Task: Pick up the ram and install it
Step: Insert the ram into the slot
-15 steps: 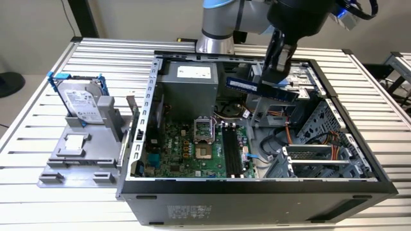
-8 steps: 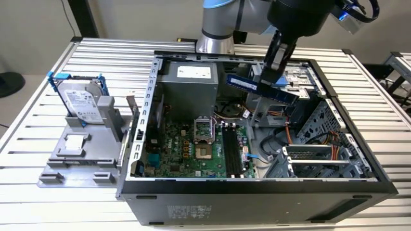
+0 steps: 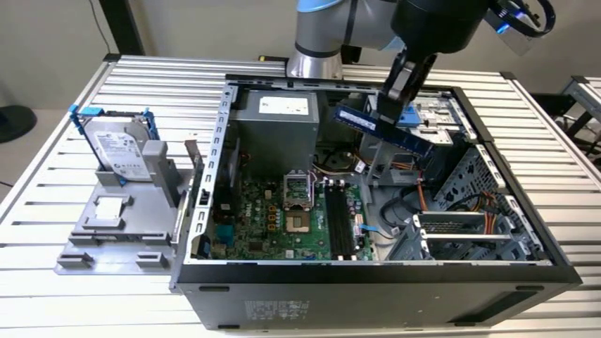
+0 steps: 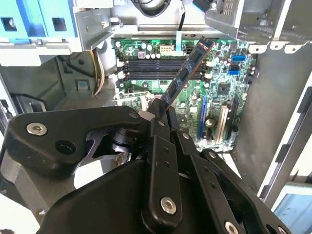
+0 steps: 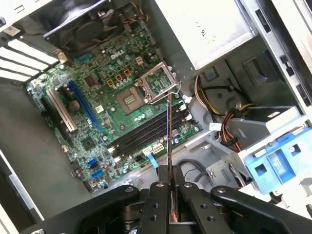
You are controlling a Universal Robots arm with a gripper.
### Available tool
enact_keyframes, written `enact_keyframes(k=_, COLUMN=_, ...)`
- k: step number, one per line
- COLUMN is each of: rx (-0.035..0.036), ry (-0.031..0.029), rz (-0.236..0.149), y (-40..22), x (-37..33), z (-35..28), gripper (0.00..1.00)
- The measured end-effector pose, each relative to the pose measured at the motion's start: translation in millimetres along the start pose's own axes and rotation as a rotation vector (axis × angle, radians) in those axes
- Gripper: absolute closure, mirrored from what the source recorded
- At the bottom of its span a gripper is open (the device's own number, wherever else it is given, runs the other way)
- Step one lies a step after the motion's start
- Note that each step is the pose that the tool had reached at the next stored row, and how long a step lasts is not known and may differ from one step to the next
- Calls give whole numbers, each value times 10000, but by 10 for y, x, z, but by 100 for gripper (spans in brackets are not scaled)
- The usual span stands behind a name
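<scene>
Exterior view: the ram (image 3: 406, 138) is held clamped between the closed fingers of the gripper (image 3: 385, 105), lifted over the far side of the open computer case (image 3: 376, 273). Pickup is judged done. The memory slots (image 3: 338, 222) appear unfilled, so installation is left.

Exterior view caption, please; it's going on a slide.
Gripper holds the ram tilted above the open computer case and its motherboard.

Desk (image 3: 42, 211): ribbed bare metal slats, satin. Case (image 3: 376, 299): matt grey sheet metal. Claw (image 4: 159, 106): matt black, bright screws. Ram (image 4: 187, 68): dark blue board, slight gloss. Motherboard (image 5: 97, 112): green, lacquered.
</scene>
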State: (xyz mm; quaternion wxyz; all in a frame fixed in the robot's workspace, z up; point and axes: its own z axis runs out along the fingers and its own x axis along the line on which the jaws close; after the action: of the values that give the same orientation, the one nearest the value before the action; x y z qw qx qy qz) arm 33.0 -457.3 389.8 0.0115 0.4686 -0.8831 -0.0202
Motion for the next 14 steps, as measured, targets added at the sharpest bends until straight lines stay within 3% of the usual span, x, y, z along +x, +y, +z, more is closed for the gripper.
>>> enact_keyframes(k=14, rx=-3, ry=-110, rz=2378, y=0, x=0, z=0, gripper=100)
